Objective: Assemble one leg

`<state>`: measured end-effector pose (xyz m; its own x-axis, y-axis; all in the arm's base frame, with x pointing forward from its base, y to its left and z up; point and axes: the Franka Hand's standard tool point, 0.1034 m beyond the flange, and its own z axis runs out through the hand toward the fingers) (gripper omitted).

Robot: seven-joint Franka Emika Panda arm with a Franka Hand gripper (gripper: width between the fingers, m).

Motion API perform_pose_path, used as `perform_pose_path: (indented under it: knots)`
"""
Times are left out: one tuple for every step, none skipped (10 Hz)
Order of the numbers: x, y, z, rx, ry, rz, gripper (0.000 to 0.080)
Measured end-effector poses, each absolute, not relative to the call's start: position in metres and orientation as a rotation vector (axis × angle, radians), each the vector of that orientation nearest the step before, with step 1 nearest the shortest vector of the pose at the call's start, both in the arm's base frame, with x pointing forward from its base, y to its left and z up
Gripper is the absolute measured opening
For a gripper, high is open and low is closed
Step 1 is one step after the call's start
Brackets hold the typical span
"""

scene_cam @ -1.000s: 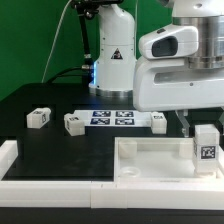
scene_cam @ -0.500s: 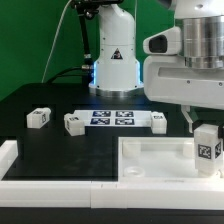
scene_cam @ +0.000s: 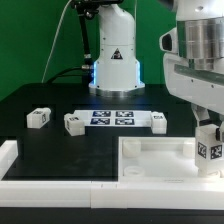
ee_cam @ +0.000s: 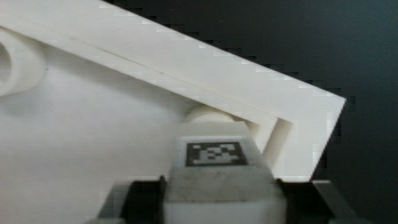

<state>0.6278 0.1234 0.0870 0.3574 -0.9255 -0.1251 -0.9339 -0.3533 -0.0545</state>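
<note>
My gripper (scene_cam: 209,138) is shut on a white leg (scene_cam: 208,150) with a square tag on its face and holds it upright over the near corner of the large white tray-like panel (scene_cam: 150,165), at the exterior view's right. In the wrist view the leg (ee_cam: 219,160) sits between my dark fingers (ee_cam: 135,200), just beside the panel's raised rim (ee_cam: 214,70) and above a round corner socket (ee_cam: 210,114). Three more legs lie on the black table: one (scene_cam: 39,118) at the exterior view's left, one (scene_cam: 74,123) beside it, one (scene_cam: 158,121) further right.
The marker board (scene_cam: 112,118) lies flat between the loose legs. A white raised border (scene_cam: 8,160) runs along the table's near edge and the exterior view's left. The arm's base (scene_cam: 114,60) stands behind the board.
My gripper has stayed at about the same spot with the leg in it, over the panel's right corner. The loose legs have not moved.
</note>
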Motion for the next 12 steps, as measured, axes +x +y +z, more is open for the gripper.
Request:
perform_pose_path:
  knots:
    - [0.6277, 0.1236, 0.0870, -2.495, 1.707, 0.109, 0.0364]
    - [0.6277, 0.1238, 0.0870, -2.496, 1.705, 0.109, 0.0502]
    - [0.6274, 0.1238, 0.0869, -2.535, 1.645, 0.107, 0.0502]
    - [0.6267, 0.1237, 0.0863, -2.584, 1.567, 0.104, 0.0618]
    - [0.6252, 0.1233, 0.0844, -2.658, 1.434, 0.096, 0.0640]
    - [0.6244, 0.1237, 0.0832, -2.758, 1.243, 0.081, 0.0640]
    - [0.6242, 0.1220, 0.0818, -2.843, 1.026, 0.070, 0.0648]
    - [0.6248, 0.1193, 0.0809, -2.896, 0.867, 0.060, 0.0648]
    - [0.6253, 0.1192, 0.0810, -2.949, 0.693, 0.047, 0.0649]
    - [0.6258, 0.1207, 0.0815, -2.984, 0.565, 0.037, 0.0649]
    - [0.6268, 0.1208, 0.0826, -3.038, 0.338, 0.020, 0.0649]
    - [0.6279, 0.1219, 0.0841, -3.070, 0.136, 0.007, 0.0649]
